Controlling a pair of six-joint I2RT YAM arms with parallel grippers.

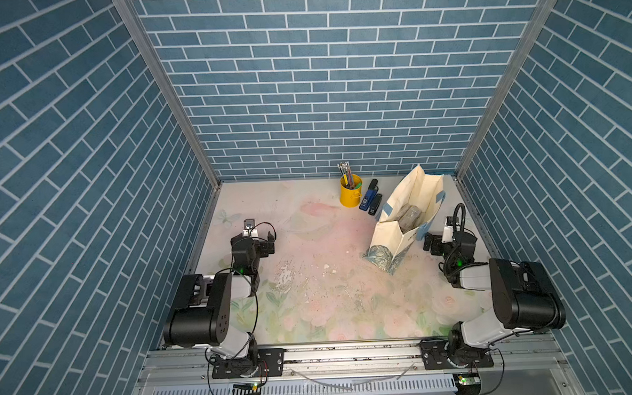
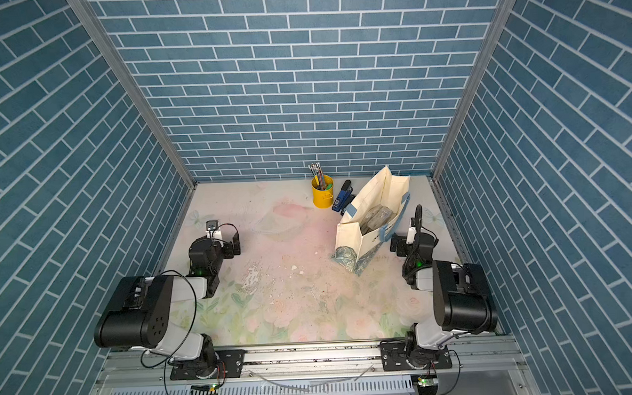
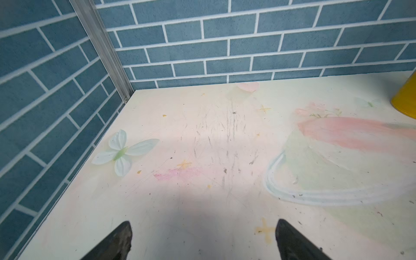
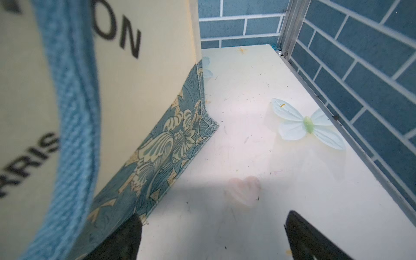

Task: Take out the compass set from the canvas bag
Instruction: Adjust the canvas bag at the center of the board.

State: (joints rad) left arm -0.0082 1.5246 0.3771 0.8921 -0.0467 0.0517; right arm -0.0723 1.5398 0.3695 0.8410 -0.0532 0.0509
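Observation:
The canvas bag [image 1: 401, 188] [image 2: 370, 194] stands open at the back right of the table, cream with light blue handles and a teal leaf-patterned end panel [image 1: 380, 256]. A flat greyish case, which I take to be the compass set [image 1: 410, 215] [image 2: 377, 215], lies inside it. My right gripper [image 1: 449, 239] [image 4: 212, 217] is open and empty, low beside the bag's right side [image 4: 146, 90]. One finger [image 4: 126, 238] sits against the teal base strip, and a blue handle [image 4: 74, 112] hangs close to the camera. My left gripper [image 1: 253, 240] [image 3: 203, 225] is open and empty over bare table at the left.
A yellow pencil cup [image 1: 351, 190] [image 3: 405, 99] stands at the back wall. A blue stapler [image 1: 368, 198] and a black one [image 1: 375, 204] lie between the cup and the bag. Blue brick walls close in the left, back and right sides, and the right wall [image 4: 360, 90] is near my right gripper.

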